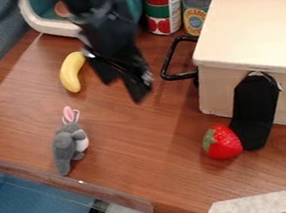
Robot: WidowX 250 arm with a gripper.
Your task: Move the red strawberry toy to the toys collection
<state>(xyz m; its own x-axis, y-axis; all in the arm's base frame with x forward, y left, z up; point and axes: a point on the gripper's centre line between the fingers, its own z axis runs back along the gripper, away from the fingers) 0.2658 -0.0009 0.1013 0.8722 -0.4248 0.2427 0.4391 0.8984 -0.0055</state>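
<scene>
Gripper (124, 91) hangs over counter (135, 150), jaws parted, empty; toy strawberry (224, 143) sits near right, plush rabbit (66, 144) left.

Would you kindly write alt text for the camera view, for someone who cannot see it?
A red strawberry toy sits on a table before a pale box; a gray plush rabbit lies at left, and the open black gripper hangs near a yellow banana.

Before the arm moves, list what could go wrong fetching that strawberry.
The strawberry sits right by the black stand, so a finger could knock the stand. The black handle juts out near the gripper; a sideways swing might catch it. The gray rabbit lies near the counter edge, so a nudge could push it over.
</scene>
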